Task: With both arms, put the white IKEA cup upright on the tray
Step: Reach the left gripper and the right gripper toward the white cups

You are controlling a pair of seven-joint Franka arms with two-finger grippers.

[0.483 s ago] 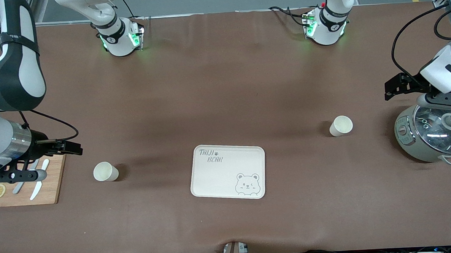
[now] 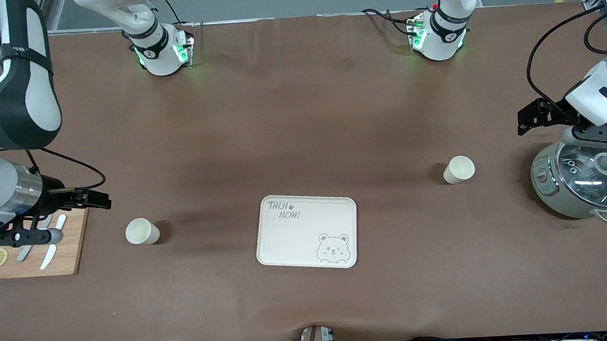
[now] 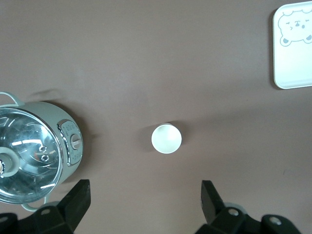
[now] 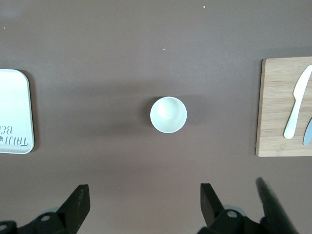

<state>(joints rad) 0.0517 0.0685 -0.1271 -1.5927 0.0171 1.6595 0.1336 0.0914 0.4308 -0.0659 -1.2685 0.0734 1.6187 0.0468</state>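
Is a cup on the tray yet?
No, the tray is bare; one cup and the other cup both stand on the table beside it.

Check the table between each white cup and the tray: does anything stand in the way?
Nothing visible does. Bare brown table lies between the tray and both cups, one toward the right arm's end, one toward the left arm's end.

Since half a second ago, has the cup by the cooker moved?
No. The cup sits in the same spot between the tray and the cooker, upright on the table.
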